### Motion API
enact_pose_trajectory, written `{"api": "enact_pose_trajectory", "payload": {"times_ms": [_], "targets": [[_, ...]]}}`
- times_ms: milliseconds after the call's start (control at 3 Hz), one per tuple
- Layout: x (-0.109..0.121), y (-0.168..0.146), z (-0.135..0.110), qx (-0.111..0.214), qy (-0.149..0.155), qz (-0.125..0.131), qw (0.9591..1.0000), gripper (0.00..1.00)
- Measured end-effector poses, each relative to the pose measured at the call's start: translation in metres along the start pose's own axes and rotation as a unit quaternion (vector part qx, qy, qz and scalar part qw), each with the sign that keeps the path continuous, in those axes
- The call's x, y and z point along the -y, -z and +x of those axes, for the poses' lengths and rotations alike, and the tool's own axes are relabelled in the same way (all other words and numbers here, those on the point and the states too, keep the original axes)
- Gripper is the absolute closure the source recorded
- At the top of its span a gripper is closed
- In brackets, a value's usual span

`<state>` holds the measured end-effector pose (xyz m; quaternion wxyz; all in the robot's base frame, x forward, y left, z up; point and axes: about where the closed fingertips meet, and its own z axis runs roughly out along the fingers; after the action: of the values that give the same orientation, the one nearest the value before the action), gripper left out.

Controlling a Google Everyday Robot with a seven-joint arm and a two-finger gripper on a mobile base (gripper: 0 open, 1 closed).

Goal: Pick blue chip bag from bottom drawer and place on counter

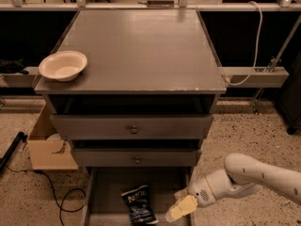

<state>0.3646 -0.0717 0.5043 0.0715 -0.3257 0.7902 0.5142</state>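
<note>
Down low, the bottom drawer (pixel 107 192) stands pulled out, with the blue chip bag (pixel 138 205) inside it and the gripper (pixel 173 206) at its right side.

Above the bottom drawer, the counter (pixel 141 51) spreads broad and flat, its chipped front edge overhanging two shut knobbed drawers (pixel 131 126). A white bowl (pixel 63 65) sits at its front left corner. Inside the bottom drawer, grey floor shows to the left of the bag and behind it. The white arm (pixel 256 173) reaches in low from the right of the drawer, bent, with the wrist angled down-left. The bag lies flat near the drawer's front middle. The gripper hangs just beside it without touching, yellowish fingers spread and holding nothing.
</note>
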Motion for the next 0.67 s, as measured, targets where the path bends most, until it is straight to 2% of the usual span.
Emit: {"api": "enact_pose_trajectory", "payload": {"times_ms": [333,667], "targets": [[0.02,-0.013,-0.002,0.001,-0.023,0.016,0.9996,0.0],[0.039,-0.021,-0.004,0.013,-0.053,0.047,0.9974,0.0]]}}
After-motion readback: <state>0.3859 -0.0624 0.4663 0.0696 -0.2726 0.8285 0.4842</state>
